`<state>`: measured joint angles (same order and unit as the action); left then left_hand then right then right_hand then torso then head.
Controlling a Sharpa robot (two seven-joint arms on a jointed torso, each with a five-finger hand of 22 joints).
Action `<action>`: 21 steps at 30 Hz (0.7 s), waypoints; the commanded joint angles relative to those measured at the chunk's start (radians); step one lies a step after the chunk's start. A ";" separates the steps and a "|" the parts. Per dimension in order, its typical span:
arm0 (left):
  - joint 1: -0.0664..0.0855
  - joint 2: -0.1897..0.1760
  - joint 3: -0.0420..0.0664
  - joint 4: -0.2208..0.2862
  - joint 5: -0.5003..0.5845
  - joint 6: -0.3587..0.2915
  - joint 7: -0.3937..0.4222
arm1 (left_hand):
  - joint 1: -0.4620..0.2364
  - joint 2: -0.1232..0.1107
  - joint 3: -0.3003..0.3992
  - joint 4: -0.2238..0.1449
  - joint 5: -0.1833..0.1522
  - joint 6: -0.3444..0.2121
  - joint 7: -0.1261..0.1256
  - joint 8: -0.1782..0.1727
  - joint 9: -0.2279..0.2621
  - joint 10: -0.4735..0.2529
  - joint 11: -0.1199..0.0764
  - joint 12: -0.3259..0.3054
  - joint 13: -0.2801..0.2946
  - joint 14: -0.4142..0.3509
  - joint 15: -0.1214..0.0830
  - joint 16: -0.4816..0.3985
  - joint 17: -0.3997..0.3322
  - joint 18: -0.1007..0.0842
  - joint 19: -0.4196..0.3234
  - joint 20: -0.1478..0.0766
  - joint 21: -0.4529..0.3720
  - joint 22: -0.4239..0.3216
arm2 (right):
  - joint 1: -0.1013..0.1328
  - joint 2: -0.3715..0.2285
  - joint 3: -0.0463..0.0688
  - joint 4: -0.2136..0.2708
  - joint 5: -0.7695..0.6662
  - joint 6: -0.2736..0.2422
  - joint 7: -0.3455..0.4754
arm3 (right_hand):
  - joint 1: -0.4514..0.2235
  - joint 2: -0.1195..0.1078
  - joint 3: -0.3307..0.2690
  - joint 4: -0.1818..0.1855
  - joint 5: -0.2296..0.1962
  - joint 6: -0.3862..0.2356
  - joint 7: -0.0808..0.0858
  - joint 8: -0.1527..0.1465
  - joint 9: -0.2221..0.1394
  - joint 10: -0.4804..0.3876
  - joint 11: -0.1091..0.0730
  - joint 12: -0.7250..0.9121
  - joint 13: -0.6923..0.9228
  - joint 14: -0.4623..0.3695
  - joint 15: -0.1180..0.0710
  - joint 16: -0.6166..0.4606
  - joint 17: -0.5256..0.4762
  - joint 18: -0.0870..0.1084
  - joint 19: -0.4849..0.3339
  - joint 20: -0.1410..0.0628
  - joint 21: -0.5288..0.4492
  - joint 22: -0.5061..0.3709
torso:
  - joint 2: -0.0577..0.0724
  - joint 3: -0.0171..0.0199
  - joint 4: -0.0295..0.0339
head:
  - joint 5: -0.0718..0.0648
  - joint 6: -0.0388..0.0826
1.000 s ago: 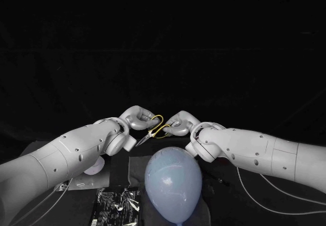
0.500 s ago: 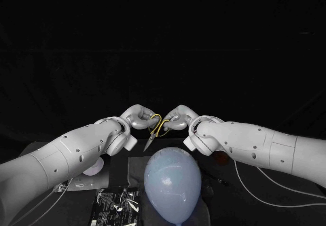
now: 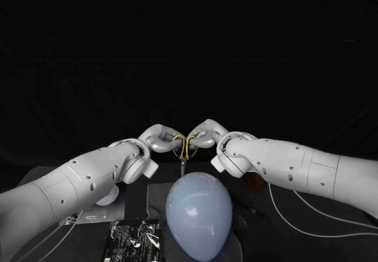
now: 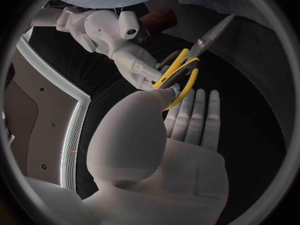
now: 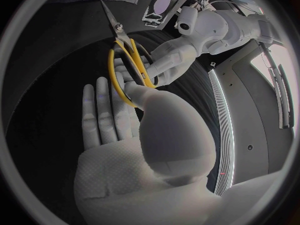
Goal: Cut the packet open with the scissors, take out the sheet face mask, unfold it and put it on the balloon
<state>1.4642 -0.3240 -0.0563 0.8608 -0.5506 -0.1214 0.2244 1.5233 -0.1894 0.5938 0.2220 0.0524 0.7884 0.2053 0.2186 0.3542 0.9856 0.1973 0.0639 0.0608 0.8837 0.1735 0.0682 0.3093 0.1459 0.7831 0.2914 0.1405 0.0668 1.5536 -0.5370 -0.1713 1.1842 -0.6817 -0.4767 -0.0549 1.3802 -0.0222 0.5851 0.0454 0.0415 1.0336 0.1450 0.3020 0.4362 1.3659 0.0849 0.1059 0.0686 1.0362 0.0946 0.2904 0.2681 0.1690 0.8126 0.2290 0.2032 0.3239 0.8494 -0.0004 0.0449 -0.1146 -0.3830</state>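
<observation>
Two hands, L hand (image 3: 160,140) & R hand (image 3: 205,136), are pinching scissors (image 3: 183,149) by yellow loops; blades are pointing at balloon (image 3: 197,215). Advise steering tips clear of it.

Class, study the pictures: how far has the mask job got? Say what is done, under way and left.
Done: the scissors are picked up. In hand: left hand and right hand both hold their yellow handles. Left: the packet lies untouched; the balloon is bare.

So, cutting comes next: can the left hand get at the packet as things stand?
Probably not yet: the left hand holds the scissors together with the right hand, beyond the balloon. The packet itself lies uncovered beside the balloon.
</observation>
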 commanded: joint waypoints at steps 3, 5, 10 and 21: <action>0.000 0.001 0.000 0.008 0.061 0.016 0.011 | -0.042 -0.031 -0.020 -0.013 -0.004 -0.051 0.036 -0.031 -0.017 -0.072 0.023 -0.001 0.002 -0.072 0.023 -0.007 -0.024 -0.048 -0.115 0.001 -0.044 -0.008 | 0.002 0.003 0.002 -0.013 -0.035 -0.008 0.021 | 0.000 0.002 0.000 -0.004 0.007 0.005 -0.004 0.005 0.009 0.002 -0.001 0.005 0.001 0.007 -0.003 0.005 0.001 0.015 0.005 -0.001 0.004 0.001 | 0.000 -0.0006 -0.0008 | -0.002 0.000; 0.000 0.000 0.000 0.008 0.071 0.015 0.012 | -0.044 -0.033 -0.031 -0.022 -0.004 -0.078 0.054 -0.044 -0.026 -0.090 0.027 -0.002 0.002 -0.100 0.026 -0.007 -0.036 -0.057 -0.144 0.001 -0.052 -0.008 | 0.002 0.002 0.002 -0.017 -0.039 -0.012 0.022 | -0.001 0.002 0.001 -0.006 0.007 0.005 -0.004 0.005 0.010 0.002 -0.001 0.005 0.001 0.008 -0.003 0.005 0.002 0.014 0.006 -0.001 0.005 0.002 | 0.000 -0.0004 -0.0012 | -0.003 0.001; 0.000 -0.008 0.000 0.007 0.090 0.016 0.014 | -0.035 -0.026 -0.037 -0.040 -0.004 -0.092 0.068 -0.049 -0.033 -0.108 0.034 0.001 0.003 -0.145 0.034 -0.008 -0.055 -0.069 -0.189 0.001 -0.063 -0.011 | 0.002 -0.003 0.002 -0.027 -0.049 -0.020 0.024 | -0.001 0.002 0.001 -0.006 0.007 0.005 -0.004 0.005 0.010 0.002 -0.001 0.005 0.001 0.008 -0.003 0.005 0.002 0.014 0.006 -0.001 0.005 0.002 | 0.000 0.0004 -0.0005 | -0.007 0.003; -0.001 -0.029 0.000 0.011 0.106 0.021 0.015 | -0.019 -0.031 -0.018 -0.086 -0.004 -0.090 0.075 -0.049 -0.038 -0.118 0.040 0.004 0.003 -0.177 0.039 -0.008 -0.075 -0.076 -0.199 0.000 -0.065 -0.009 | 0.006 -0.019 0.004 -0.042 -0.079 -0.048 0.039 | -0.003 0.001 0.003 -0.008 0.007 0.005 -0.004 0.006 0.011 0.003 -0.001 0.005 0.001 0.008 -0.003 0.005 0.002 0.014 0.006 -0.002 0.006 0.003 | -0.001 0.0002 -0.0015 | -0.011 0.010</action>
<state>1.4636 -0.3537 -0.0568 0.8678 -0.4671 -0.1181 0.2240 1.5089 -0.2101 0.5766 0.1387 0.0459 0.7018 0.1897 0.1762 0.3171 0.8752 0.2391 0.0640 0.0630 0.7122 0.2133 0.0656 0.2358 0.0758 0.5910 0.2915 0.0802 0.0570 1.5574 -0.5550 -0.1686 1.1442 -0.7275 -0.4990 -0.0373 1.3785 -0.0239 0.5878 0.0423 0.0459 1.0328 0.1423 0.3012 0.4362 1.3667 0.0860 0.1059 0.0683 1.0398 0.0910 0.2903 0.2687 0.1686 0.8125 0.2290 0.2031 0.3254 0.8491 -0.0001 0.0439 -0.1245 -0.3758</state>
